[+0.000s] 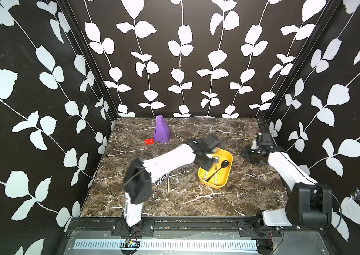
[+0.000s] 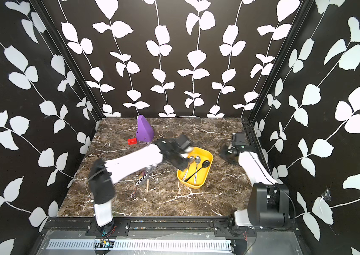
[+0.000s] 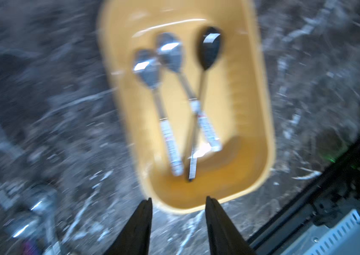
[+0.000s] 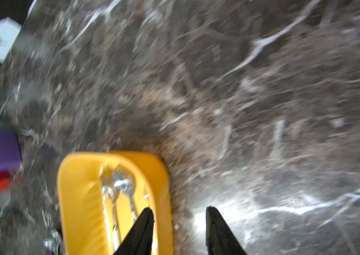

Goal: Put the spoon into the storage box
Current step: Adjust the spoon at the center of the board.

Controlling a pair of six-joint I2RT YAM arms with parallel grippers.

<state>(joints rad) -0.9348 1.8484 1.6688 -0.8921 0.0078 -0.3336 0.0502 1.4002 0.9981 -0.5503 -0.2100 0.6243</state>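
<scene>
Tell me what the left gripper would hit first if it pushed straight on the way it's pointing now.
Most likely the storage box. In the left wrist view the left gripper is open and empty, aimed at the box's near rim, with the spoons lying inside just beyond. Blur leaves its height unclear, so it may meet rim or floor first.

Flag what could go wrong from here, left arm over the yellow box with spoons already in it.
1. The left gripper hangs open and empty above the storage box rim; a careless descent could clip the rim and shift the box.
2. The black spoon lies crossed over a silver spoon; adding another may tip a handle over the low wall.
3. Cutlery beside a wooden stick lies under the left forearm, half hidden, so the next grasp may miss.
</scene>
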